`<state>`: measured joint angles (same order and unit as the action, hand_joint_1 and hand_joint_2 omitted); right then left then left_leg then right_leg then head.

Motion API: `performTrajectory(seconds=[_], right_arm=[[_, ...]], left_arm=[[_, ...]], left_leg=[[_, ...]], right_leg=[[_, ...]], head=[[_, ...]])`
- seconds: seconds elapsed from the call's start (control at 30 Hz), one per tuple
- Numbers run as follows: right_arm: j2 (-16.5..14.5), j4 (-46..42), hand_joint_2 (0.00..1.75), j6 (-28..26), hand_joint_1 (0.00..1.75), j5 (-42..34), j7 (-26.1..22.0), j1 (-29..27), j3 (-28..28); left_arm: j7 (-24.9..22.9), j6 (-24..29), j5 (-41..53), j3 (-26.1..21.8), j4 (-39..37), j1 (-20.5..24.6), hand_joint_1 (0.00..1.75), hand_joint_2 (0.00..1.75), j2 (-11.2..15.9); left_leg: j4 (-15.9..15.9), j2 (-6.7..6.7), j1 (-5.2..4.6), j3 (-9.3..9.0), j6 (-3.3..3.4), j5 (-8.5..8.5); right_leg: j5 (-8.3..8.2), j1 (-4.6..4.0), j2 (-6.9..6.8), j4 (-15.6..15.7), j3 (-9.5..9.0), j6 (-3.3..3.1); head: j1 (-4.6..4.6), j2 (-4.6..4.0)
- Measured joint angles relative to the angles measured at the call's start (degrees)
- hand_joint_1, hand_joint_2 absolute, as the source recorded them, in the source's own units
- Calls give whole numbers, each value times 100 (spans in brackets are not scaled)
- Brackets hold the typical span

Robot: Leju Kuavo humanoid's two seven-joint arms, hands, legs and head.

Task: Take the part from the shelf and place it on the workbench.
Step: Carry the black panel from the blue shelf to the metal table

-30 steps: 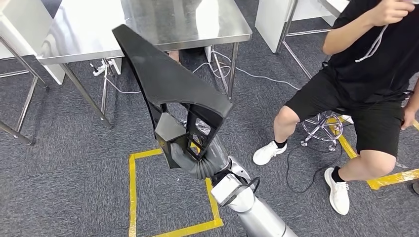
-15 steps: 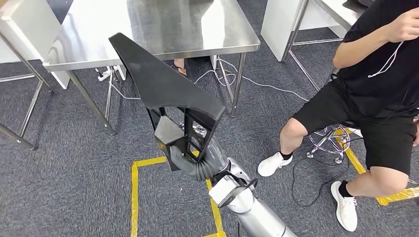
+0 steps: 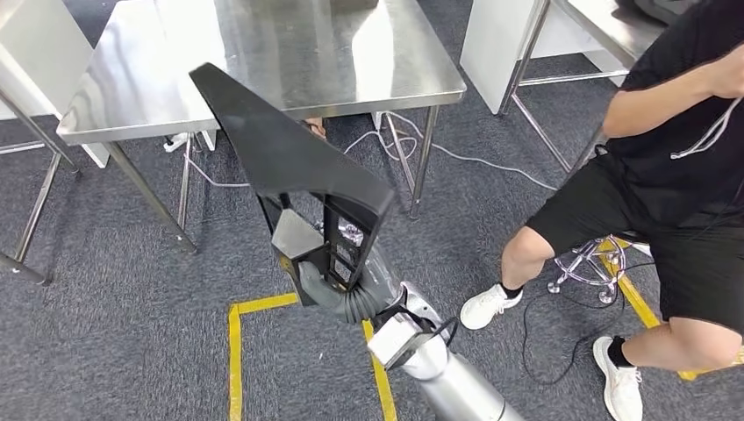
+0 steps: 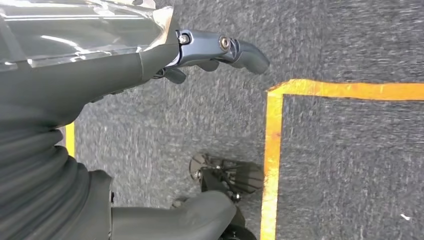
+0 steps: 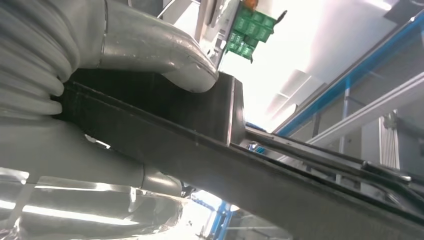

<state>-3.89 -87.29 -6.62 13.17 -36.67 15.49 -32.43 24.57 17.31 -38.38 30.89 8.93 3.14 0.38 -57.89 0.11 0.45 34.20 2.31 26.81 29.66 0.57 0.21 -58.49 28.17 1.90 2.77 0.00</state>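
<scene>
One hand, my right hand [image 3: 332, 279], grips the black part [image 3: 289, 162] by its frame, fingers wrapped tight, blade tip over the bench [image 3: 263, 53] edge. My left hand [image 4: 200, 50] hangs empty, fingers loosely apart. Risk: the long blade levers loose or strikes the rim. Seated person [image 3: 667, 158] sits near, cables [image 3: 456, 153] beyond.

No text, label, brand, number or sign is showing clearly enough to read; a small yellow mark is sitting on the black part [image 3: 289, 167], too small to make out.
</scene>
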Motion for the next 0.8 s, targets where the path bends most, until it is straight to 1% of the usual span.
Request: performTrajectory(seconds=[0.03, 0.07, 0.1, 0.13, 0.17, 0.2, 0.23, 0.27, 0.3, 0.33, 0.37, 0.4, 0.43, 0.47, 0.5, 0.53, 0.57, 0.6, 0.63, 0.67, 0.7, 0.73, 0.77, 0.8], right_arm=[[2, -1, 175, 0, 175, -1, -1, 5, -2], [5, -2, 175, 0, 175, -1, -1, 9, -4], [9, -2, 175, 0, 175, -1, -1, 4, -6], [17, -2, 175, 0, 175, -2, -1, -4, -8], [26, -1, 175, 0, 175, -2, -1, -14, -9], [35, 1, 175, 0, 175, -2, -1, -24, -10], [43, 1, 175, 0, 175, -2, -1, -29, -11], [48, 1, 175, 0, 175, -2, -1, -29, -14], [53, 1, 175, 0, 175, -2, -1, -30, -17], [58, 2, 175, 0, 175, -2, -2, -32, -22], [62, 4, 175, 0, 175, -2, -1, -33, -27], [64, 5, 175, 0, 175, -1, -1, -34, -33], [64, 7, 175, 0, 175, -1, -1, -32, -37], [56, 7, 175, 0, 175, -1, -1, -28, -40], [48, 7, 175, 0, 175, -1, -1, -24, -43], [34, 8, 175, 0, 175, -1, -1, -17, -45], [20, 8, 175, 0, 175, 0, -2, -11, -48], [10, 10, 175, 0, 175, 0, -1, -7, -50], [2, 16, 175, 0, 175, 0, -2, -8, -53], [-1, 22, 175, 0, 175, 0, -2, -13, -55], [-1, 29, 175, 0, 175, 1, -1, -20, -55], [-1, 36, 175, 0, 175, 1, -1, -25, -57], [-2, 39, 175, 0, 175, 1, -1, -26, -61], [-3, 43, 175, 0, 175, 1, -1, -26, -66]], left_arm=[[1, 0, 0, 1, 0, 0, 0, 175, -1], [3, 0, 0, 1, 1, 3, 0, 175, -1], [4, 0, 0, 1, 1, 5, 0, 175, 1], [4, 1, 0, 1, 1, 5, 0, 175, 3], [4, 1, 0, 2, 1, 3, 0, 175, 3], [4, 1, 0, 2, 1, -3, 0, 175, 1], [4, 1, 0, 2, 1, -8, 0, 175, -3], [4, 1, 0, 2, 1, -11, 0, 175, -8], [4, 1, 0, 3, 0, -14, 0, 175, -15], [4, 1, 0, 3, 0, -12, 0, 175, -21], [4, 1, 0, 4, 0, -9, 0, 175, -27], [3, 1, 0, 4, 0, -7, 0, 175, -31], [3, 1, 0, 5, 1, -5, 0, 175, -31], [1, 1, -1, 5, 0, -2, 0, 175, -12], [1, 2, -2, 6, 2, 2, 0, 175, -6], [2, 5, -5, 7, 3, 8, 0, 175, 1], [3, 7, -10, 7, 4, 18, 0, 175, 8], [5, 9, -16, 8, 5, 23, 0, 175, -4], [5, 10, -23, 8, 4, 24, 0, 175, -1], [4, 9, -33, 8, 4, 20, 0, 175, 2], [3, 9, -41, 7, 3, 10, 0, 175, 5], [1, 9, -48, 7, 2, -1, 0, 175, 10], [0, 9, -52, 6, 1, -10, 0, 175, 19], [-1, 9, -52, 6, 0, -20, 0, 175, 24]], left_leg=[[8, -5, -3, -76, 48, -28], [10, -11, -8, -140, 88, -49], [5, -16, -21, -172, 116, -24], [6, -27, -37, -195, 139, 8], [5, -41, -53, -223, 156, 46], [6, -55, -72, -265, 169, 93], [6, -71, -96, -326, 178, 147], [7, -85, -120, -400, 183, 205], [12, -95, -139, -455, 186, 268], [10, -108, -161, -529, 179, 332], [15, -117, -172, -576, 162, 396], [5, -124, -179, -623, 140, 431], [-20, -128, -186, -678, 113, 446], [-67, -127, -182, -681, 87, 452], [-186, -118, -178, -655, 59, 433], [-385, -105, -163, -550, 21, 419], [-669, -85, -139, -367, -25, 429], [-1003, -60, -106, -125, -79, 491], [-1310, -42, -69, 140, -128, 622], [-1520, -30, -36, 379, -171, 785], [-1590, -25, -9, 553, -206, 917], [-1497, -24, 16, 641, -235, 938], [-1260, -22, 42, 649, -264, 813], [-922, -13, 75, 604, -300, 525]], right_leg=[[61, -2, -3, -151, 72, 8], [150, 0, -5, -415, 220, 3], [256, 1, -6, -767, 433, -7], [376, 0, -7, -1122, 698, -20], [483, -3, -7, -1375, 931, -27], [546, -13, -6, -1460, 1091, -38], [512, -28, -6, -1341, 1151, -43], [354, -55, -6, -1049, 1126, -36], [84, -92, -5, -683, 1054, -42], [-162, -124, -2, -362, 985, -62], [-345, -152, 1, -150, 918, -98], [-448, -165, 5, -42, 878, -155], [-450, -147, 9, -7, 837, -219], [-457, -98, 11, 28, 752, -260], [-464, -45, 13, 71, 671, -281], [-455, 9, 16, 97, 582, -282], [-428, 52, 18, 117, 502, -264], [-383, 68, 20, 124, 452, -250], [-331, 88, 22, 126, 403, -242], [-269, 107, 26, 126, 347, -233], [-204, 125, 32, 126, 278, -223], [-135, 145, 37, 126, 196, -207], [-61, 167, 42, 126, 103, -182], [20, 181, 41, 129, 27, -146]], head=[[5, 1], [10, 1], [15, 0], [16, 0], [18, 0], [18, 0], [19, 0], [19, 0], [20, 0], [11, 0], [6, 0], [2, 0], [0, 0], [8, 0], [10, 1], [3, 1], [-3, 1], [-11, 1], [-17, 1], [-14, 0], [-15, 1], [-15, 1], [-15, 1], [-15, 1]])
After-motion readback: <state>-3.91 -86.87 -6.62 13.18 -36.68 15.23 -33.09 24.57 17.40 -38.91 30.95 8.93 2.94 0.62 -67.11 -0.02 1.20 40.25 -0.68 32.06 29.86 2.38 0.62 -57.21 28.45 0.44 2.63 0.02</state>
